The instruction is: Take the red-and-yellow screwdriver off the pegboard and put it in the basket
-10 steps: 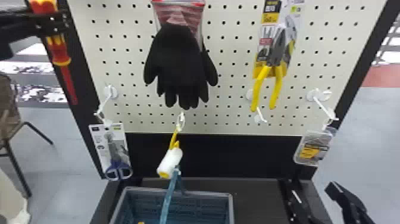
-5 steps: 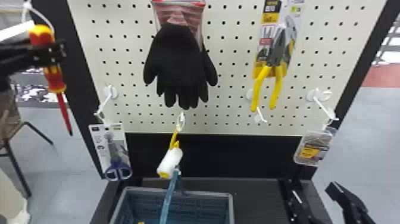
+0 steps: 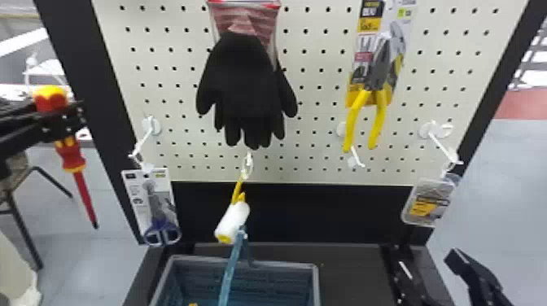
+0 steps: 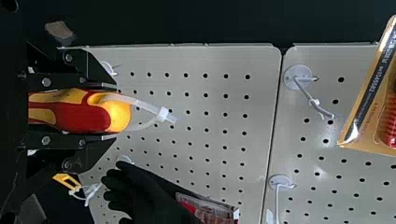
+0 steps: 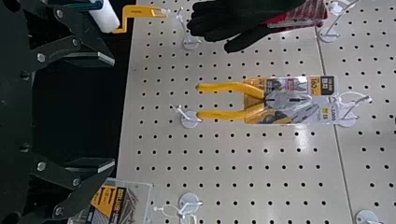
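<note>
Red-and-yellow screwdriver (image 3: pixel 71 152) is sitting clamped in my left tool (image 3: pixel 77 116), off the pegboard, just outside its left side in the head view. The fingers are closing only as far as the handle, pressing it from both sides; the shaft is pointing down at a tilt, and a white tie (image 4: pixel 163 114) is looping through the butt. My right tool (image 3: pixel 428 262) is waiting near the counter's right side, its fingers standing wide apart with nothing between them.

Beyond, the grey-blue basket (image 3: pixel 244 261) is resting on the black counter (image 3: pixel 354 276), a bit of yellow showing inside. Above its rear rim a white roll (image 3: pixel 233 223) is hanging from a yellow holder (image 3: pixel 237 192). Farther back, carded scissors (image 3: pixel 162 232) are hanging at the left, a small clear pack (image 3: pixel 428 202) at the right, and black gloves (image 3: pixel 246 87) and yellow-handled pliers (image 3: pixel 379 73) higher on the pegboard (image 3: pixel 317 93). Behind it all, a chair (image 3: pixel 16 205) is standing at the left.
</note>
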